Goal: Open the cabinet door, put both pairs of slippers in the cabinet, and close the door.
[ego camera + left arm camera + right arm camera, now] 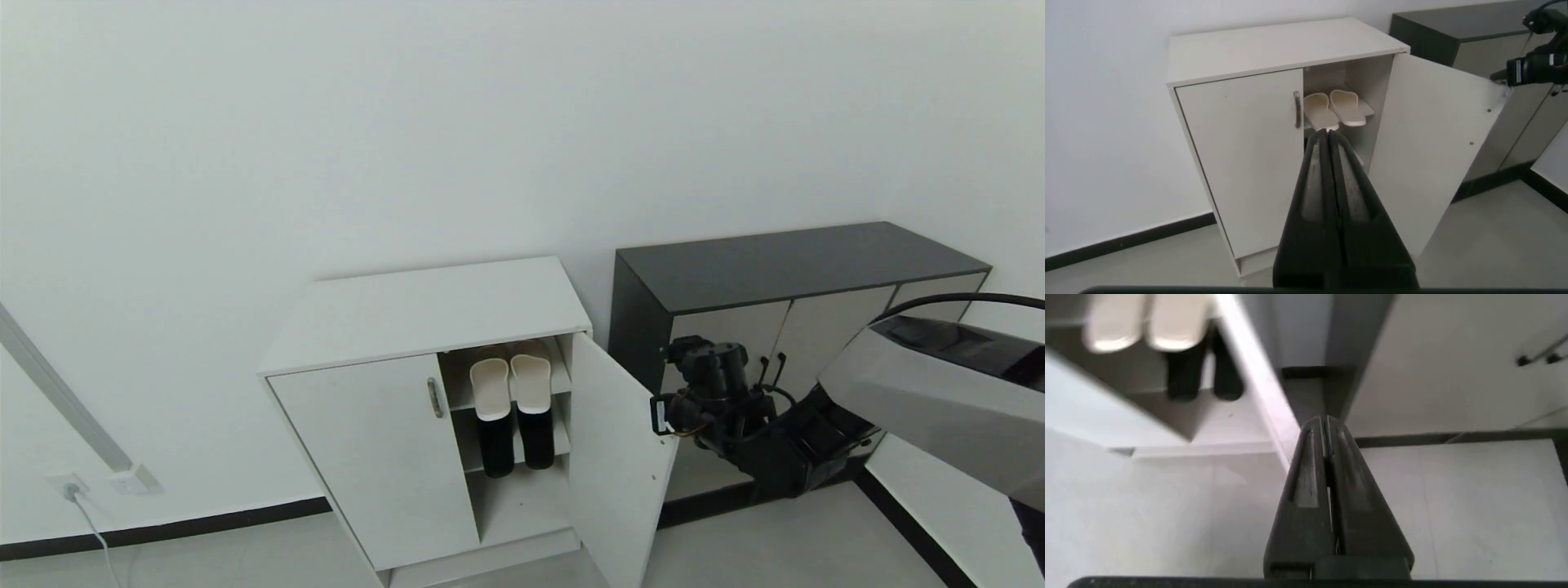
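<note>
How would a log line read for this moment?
cabinet door open | white pair, black pair shelved inside | right gripper shut by door edge | left gripper shut

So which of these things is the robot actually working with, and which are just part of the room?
Job: white cabinet, open door, pale slippers, black slippers, right gripper by the door's edge.
Just there: dark sideboard, wall socket.

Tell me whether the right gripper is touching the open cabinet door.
Cannot tell. In the head view the right gripper overlaps the free edge of the door; neither contact nor gap is plain.
</note>
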Motion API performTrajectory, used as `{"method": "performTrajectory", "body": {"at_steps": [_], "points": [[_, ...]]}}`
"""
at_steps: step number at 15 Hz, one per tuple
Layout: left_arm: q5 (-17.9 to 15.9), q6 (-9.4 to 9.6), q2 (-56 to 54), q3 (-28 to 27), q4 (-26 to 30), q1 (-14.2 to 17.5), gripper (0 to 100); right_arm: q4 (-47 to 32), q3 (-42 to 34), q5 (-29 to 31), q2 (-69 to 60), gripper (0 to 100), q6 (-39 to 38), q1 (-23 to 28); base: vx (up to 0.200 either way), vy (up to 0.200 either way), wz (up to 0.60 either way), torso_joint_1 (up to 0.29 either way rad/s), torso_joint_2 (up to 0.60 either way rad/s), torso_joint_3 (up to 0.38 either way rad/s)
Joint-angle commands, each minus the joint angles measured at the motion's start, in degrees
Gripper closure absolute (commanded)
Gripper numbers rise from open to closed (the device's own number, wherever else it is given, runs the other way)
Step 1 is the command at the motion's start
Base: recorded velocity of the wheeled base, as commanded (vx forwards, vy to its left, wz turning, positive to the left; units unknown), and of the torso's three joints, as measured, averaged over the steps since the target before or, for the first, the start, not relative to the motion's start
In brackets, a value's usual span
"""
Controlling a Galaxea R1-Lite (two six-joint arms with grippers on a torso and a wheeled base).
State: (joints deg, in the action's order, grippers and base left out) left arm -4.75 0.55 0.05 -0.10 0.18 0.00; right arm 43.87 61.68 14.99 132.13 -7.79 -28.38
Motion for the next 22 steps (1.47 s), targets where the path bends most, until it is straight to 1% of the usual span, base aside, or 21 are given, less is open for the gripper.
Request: {"method": "performTrajectory", "body": {"at_steps": [1, 2, 5, 9, 11, 14, 18, 22], "points": [[0.0, -0.02, 0.0, 0.0, 0.0, 0.0, 100, 2.4, -3.1, 1.9, -2.0, 100, 0.1, -5.4, 0.0, 0.0, 0.0, 0.0, 0.0, 0.0], [0.0, -0.02, 0.0, 0.0, 0.0, 0.0, 100, 4.2, -4.3, 2.4, -2.4, 100, 0.1, -7.2, 0.0, 0.0, 0.0, 0.0, 0.0, 0.0], [0.0, -0.02, 0.0, 0.0, 0.0, 0.0, 100, 4.6, -6.0, 2.4, -5.7, 100, 0.1, -10.3, 0.0, 0.0, 0.0, 0.0, 0.0, 0.0], [0.0, -0.02, 0.0, 0.0, 0.0, 0.0, 100, 5.3, -7.2, 2.5, -7.0, 100, 0.9, -10.0, 0.0, 0.0, 0.0, 0.0, 0.0, 0.0], [0.0, -0.02, 0.0, 0.0, 0.0, 0.0, 100, 6.0, -8.4, 2.4, -7.6, 100, 3.6, -9.3, 0.0, 0.0, 0.0, 0.0, 0.0, 0.0], [0.0, -0.02, 0.0, 0.0, 0.0, 0.0, 100, 8.6, -9.7, 2.3, -7.6, 100, 5.2, -9.3, 0.0, 0.0, 0.0, 0.0, 0.0, 0.0], [0.0, -0.02, 0.0, 0.0, 0.0, 0.0, 100, 9.1, -10.7, 1.1, -7.6, 100, 5.3, -9.1, 0.0, 0.0, 0.6, 0.001, 0.0, 0.002], [0.0, -0.02, 0.0, 0.0, 0.0, 0.0, 100, 14.1, -11.3, 0.0, -6.8, 100, 5.6, -7.2, 0.0, 0.0, 0.0, 0.0, 0.0, 0.0]]}}
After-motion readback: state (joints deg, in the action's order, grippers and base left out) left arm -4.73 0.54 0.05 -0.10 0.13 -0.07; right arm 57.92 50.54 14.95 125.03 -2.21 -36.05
